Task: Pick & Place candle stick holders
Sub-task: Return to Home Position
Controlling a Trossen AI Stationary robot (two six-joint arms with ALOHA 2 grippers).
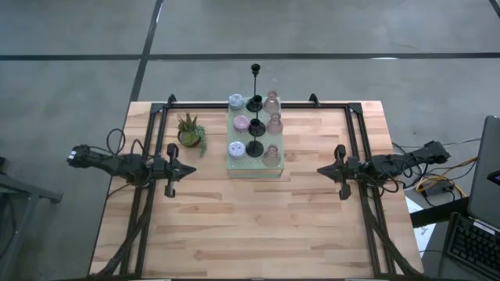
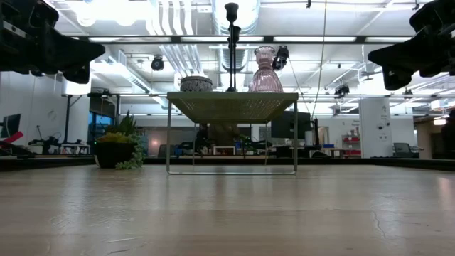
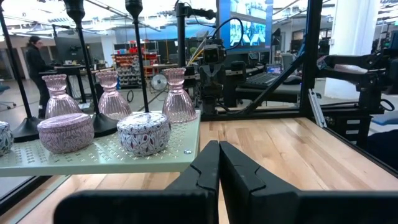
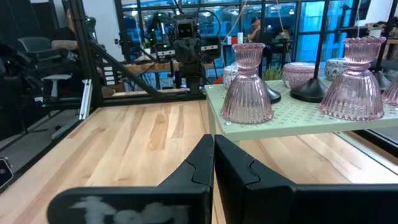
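Wooden tabletop (image 1: pixel 258 226); holders (image 1: pixel 255 125) crowd the shelf (image 1: pixel 242 165). Left tool (image 1: pixel 190 169) and right tool (image 1: pixel 322 169), closed and empty, flank the shelf; best withdrawn level, clear of it.

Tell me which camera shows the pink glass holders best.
The right wrist view: two pink glass holders stand close up on the green shelf, ribs clear. The left wrist view shows three, farther off behind the tins. The high view shows only their tops; the low view shows one.
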